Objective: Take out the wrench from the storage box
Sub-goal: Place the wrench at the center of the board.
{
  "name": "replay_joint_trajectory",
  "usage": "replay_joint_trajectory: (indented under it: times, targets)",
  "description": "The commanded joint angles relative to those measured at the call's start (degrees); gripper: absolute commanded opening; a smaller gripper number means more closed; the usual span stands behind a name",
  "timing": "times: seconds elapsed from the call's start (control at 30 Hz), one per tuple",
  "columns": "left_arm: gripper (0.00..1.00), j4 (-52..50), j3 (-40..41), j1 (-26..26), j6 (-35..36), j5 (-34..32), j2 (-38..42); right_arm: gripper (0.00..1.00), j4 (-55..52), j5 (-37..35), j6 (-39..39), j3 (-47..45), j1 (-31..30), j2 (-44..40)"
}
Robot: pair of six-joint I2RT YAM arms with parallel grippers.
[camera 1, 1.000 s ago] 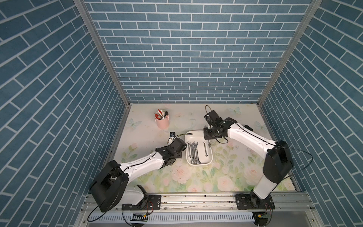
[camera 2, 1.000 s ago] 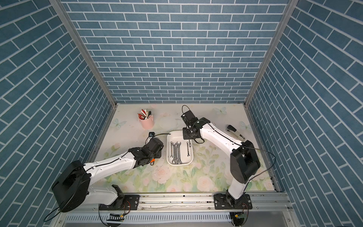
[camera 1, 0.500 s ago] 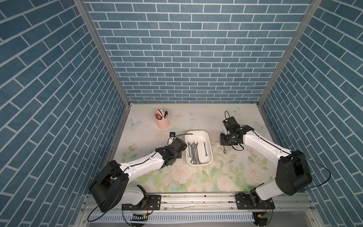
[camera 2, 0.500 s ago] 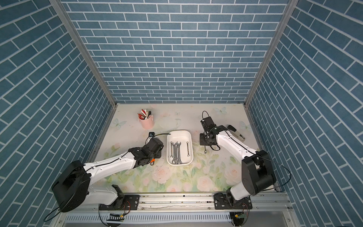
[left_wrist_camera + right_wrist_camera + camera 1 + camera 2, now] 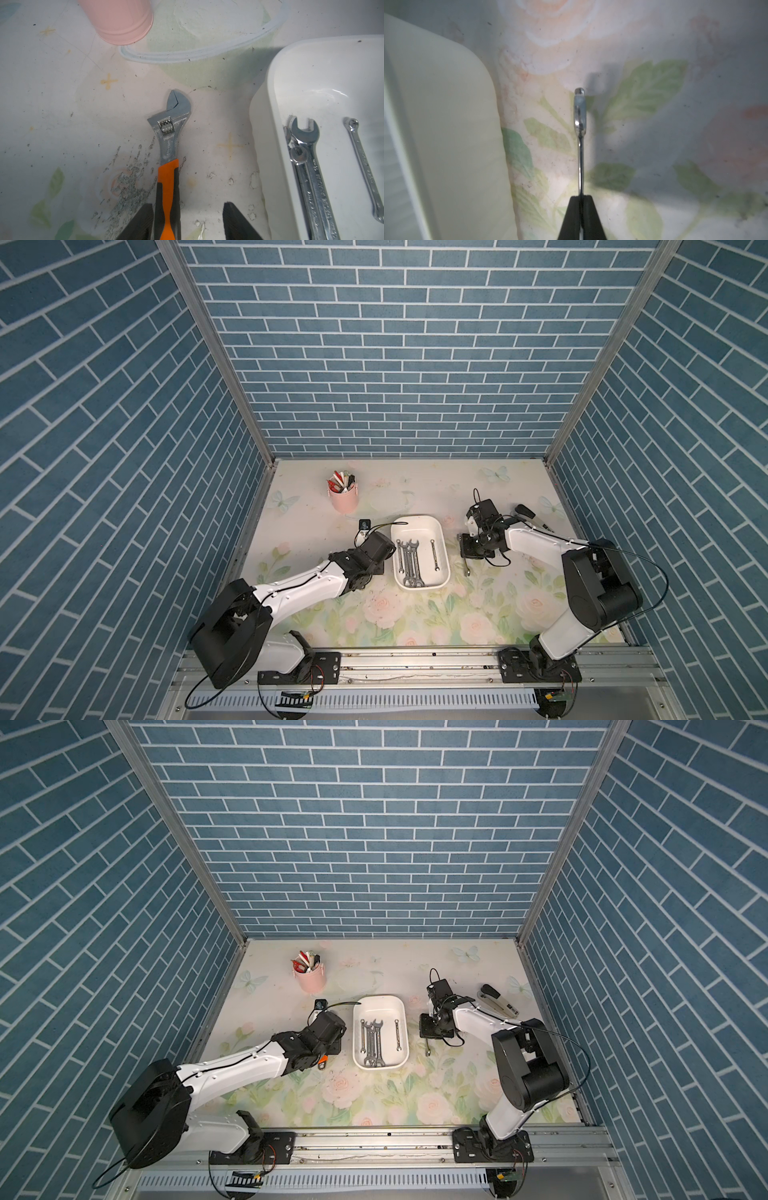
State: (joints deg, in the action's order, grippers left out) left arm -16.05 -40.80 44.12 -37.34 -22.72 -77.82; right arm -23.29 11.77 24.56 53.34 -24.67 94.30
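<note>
The storage box sits roughly mid-table. There's lots of bare floral table on the near side, and the strip between the box and the right wall is mostly taken up by the right arm. The wrench is out of the box. The right gripper is clamped tight on its shaft, holding it on edge just beside the box's right wall, over the table. Can't tell if the tip touches down.

Inside the box is a bunch of overlapping chrome wrenches, plus one slim wrench lying apart from them.

On the box's other side the left gripper is about half open, gripping nothing. An orange-handled adjustable wrench lies flat on the table between its fingers. A pink cup of pens stands at the back, and a stapler sits near the right wall.
</note>
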Motion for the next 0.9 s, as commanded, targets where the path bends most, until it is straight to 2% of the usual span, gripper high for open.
replay_joint_trajectory:
  times: [0.0,0.03,0.1,0.23,0.37,0.53,0.77,0.87]
  targets:
    - [0.59,-1.46,0.19,-0.25,-0.38,-0.57,0.30,0.00,2.23,1.84,-1.75,-0.98,1.23,1.03]
    - [0.59,-1.44,0.19,-0.26,-0.43,-0.53,0.30,0.01,2.33,1.94,-1.86,-1.10,1.52,1.20]
    - [0.59,-1.45,0.16,-0.19,-0.52,-0.57,0.36,0.11,2.51,2.03,-1.89,-1.13,2.18,1.50]
    - [0.59,-1.54,-0.12,-0.17,-0.60,-0.39,0.70,0.21,2.12,1.91,-1.98,-0.83,3.22,1.98]
    - [0.60,-2.21,-1.39,0.62,-0.77,-0.36,1.48,0.25,0.49,0.95,-2.06,0.01,3.70,2.55]
    - [0.62,-4.04,-6.53,5.40,-1.76,-1.60,0.36,0.29,-1.83,-0.32,-1.88,1.31,3.74,0.79]
    - [0.63,-5.38,-17.05,11.85,-4.12,-2.35,-6.79,0.38,-6.30,-2.75,0.02,2.91,3.75,-5.68]
    - [0.63,-6.39,-21.69,12.69,-5.83,-1.69,-11.76,0.41,-7.05,-2.84,1.50,2.40,3.66,-9.16]
